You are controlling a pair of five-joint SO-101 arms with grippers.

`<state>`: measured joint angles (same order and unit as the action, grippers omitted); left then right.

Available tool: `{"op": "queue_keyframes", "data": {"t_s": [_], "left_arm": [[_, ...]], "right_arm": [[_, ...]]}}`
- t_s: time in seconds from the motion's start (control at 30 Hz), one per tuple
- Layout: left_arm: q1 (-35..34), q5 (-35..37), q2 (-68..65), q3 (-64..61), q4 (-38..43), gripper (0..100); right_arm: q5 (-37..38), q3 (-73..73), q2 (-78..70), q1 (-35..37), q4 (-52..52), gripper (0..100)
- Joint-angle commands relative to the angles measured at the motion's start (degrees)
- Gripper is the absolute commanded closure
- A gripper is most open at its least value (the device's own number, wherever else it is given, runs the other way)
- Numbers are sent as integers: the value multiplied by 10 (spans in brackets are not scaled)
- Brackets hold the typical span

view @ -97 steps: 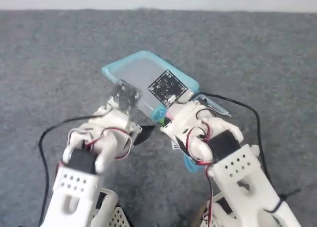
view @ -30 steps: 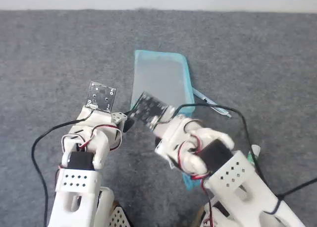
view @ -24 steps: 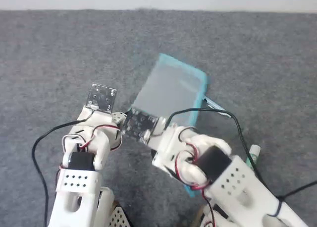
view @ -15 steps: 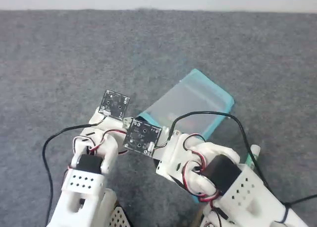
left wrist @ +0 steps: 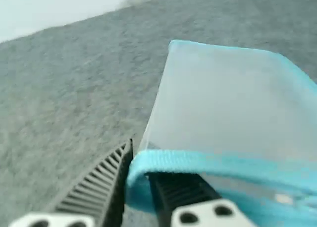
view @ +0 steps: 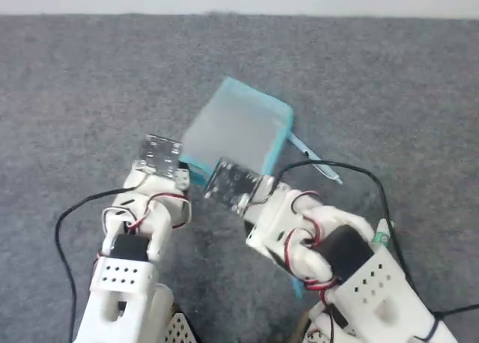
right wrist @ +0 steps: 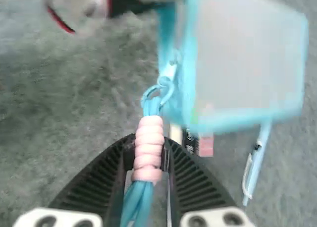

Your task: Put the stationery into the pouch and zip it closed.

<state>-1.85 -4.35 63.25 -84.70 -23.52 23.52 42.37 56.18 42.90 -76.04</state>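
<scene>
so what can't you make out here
High view: camera boards on the arms cover the pouch's near edge, so how far the zip is shut is hidden.
Right wrist view: blur around the zip pull hides the zip teeth.
Pouch contents: frosted wall, just pink and green smears.
Pen: too small in the high view to tell if capped.

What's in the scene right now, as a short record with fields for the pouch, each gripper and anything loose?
pouch: translucent, blue-edged, between the arms
left gripper: shut on the pouch's blue edge
right gripper: shut on the pink zipper pull
pen: light blue, on the grey table beside the pouch
</scene>
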Motion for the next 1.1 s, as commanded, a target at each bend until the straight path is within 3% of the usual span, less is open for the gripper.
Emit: {"op": "queue_keyframes", "data": {"t_s": [0.0, 0.27, 0.63, 1.07], "left_arm": [[-52, 40, 5, 36, 22, 988], [-105, 51, 5, 37, 21, 988], [-128, 52, 5, 40, 22, 988], [-149, 78, 1, 50, 20, 988]], "right_arm": [[10, -32, 21, -42, -5, 993], [5, -32, -33, -130, 3, 993], [8, -32, -179, -208, 87, 993], [5, -35, -267, -209, 65, 983]]}}
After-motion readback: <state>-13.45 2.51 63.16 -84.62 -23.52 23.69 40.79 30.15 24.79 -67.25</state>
